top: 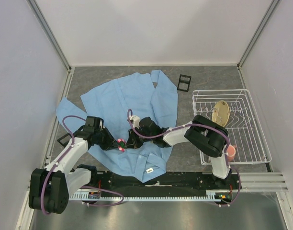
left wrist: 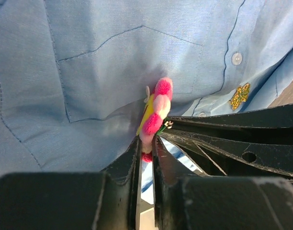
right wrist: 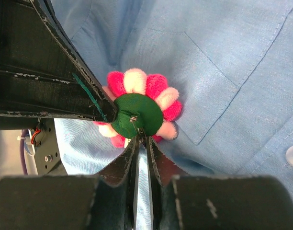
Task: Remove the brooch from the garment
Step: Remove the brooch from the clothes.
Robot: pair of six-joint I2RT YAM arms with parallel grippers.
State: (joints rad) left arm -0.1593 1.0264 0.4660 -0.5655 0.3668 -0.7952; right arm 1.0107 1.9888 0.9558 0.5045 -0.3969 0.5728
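The garment (top: 132, 96), a light blue shirt, lies spread on the table and fills the left wrist view (left wrist: 89, 72) and the right wrist view (right wrist: 232, 57). The brooch (top: 120, 143), a pink-petalled flower, is lifted off the chest pocket. My left gripper (left wrist: 146, 141) is shut on the edge of the brooch (left wrist: 158, 108), with petals pinched between its jaws. From the other side, my right gripper (right wrist: 141, 139) is shut on the metal pin on the green back of the brooch (right wrist: 137, 112). Both grippers meet over the shirt's lower front (top: 129, 142).
A small gold emblem (left wrist: 240, 96) and a white button (left wrist: 237, 58) sit on the shirt near the brooch. A white wire dish rack (top: 254, 139) holding a beige plate (top: 220, 112) stands at the right, a pink cup (top: 230, 151) inside it. A black frame (top: 184, 82) lies beside the shirt.
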